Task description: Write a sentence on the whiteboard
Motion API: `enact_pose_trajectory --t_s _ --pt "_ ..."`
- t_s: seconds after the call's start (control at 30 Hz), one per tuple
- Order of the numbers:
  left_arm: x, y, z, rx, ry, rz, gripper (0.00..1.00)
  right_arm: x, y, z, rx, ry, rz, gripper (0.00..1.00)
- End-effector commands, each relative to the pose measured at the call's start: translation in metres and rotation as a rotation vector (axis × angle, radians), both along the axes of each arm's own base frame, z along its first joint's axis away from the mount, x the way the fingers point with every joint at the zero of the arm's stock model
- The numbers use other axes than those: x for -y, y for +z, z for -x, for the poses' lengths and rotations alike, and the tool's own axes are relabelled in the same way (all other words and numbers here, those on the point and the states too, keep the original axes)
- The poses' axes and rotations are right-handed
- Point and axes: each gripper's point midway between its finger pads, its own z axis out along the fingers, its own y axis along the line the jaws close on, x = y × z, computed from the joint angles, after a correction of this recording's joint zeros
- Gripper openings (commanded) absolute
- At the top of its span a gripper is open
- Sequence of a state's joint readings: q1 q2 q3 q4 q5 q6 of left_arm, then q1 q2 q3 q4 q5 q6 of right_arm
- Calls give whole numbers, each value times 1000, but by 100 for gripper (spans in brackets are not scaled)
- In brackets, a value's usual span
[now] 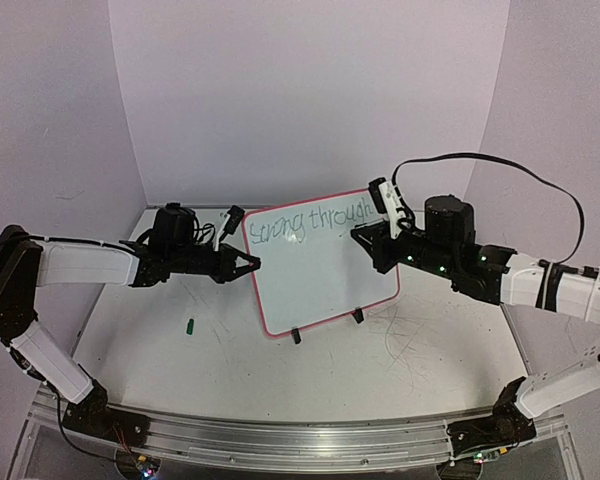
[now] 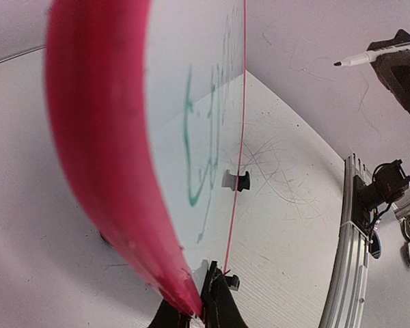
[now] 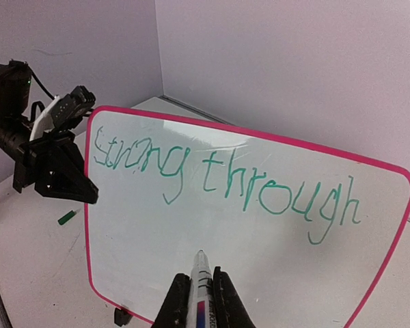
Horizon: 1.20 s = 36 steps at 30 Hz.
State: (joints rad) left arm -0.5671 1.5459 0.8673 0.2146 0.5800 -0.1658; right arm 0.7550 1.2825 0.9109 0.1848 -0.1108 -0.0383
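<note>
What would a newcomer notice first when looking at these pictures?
The upright whiteboard at the centre draws the eye, with green words "Strong through" along its top. The left gripper pinches its left edge, and the right gripper holds a marker pointed at the blank area below the words.

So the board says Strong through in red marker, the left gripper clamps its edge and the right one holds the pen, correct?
Not quite: the writing is green, not red. Only the rim of the whiteboard is pink-red, as the right wrist view shows. The left gripper does clamp its edge, and the right gripper holds the pen.
</note>
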Motion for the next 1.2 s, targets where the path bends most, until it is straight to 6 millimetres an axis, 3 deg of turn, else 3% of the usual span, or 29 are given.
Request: enact_pose_trajectory --t_s 0.0,0.17,0.43,0.83,1.17 --pt "-26 -21 -39 64 190 -156 0 -28 18 7 40 40 -9 0" --pt "-27 -17 -37 69 192 -147 0 -53 13 19 51 77 36 0" --pt "-30 -15 -33 70 197 -146 0 -79 6 21 46 103 64 0" --pt "-27 -19 -35 66 192 -152 0 -80 9 15 55 77 56 0" --pt "-29 -19 -33 70 194 -158 0 -85 -6 9 23 54 64 0"
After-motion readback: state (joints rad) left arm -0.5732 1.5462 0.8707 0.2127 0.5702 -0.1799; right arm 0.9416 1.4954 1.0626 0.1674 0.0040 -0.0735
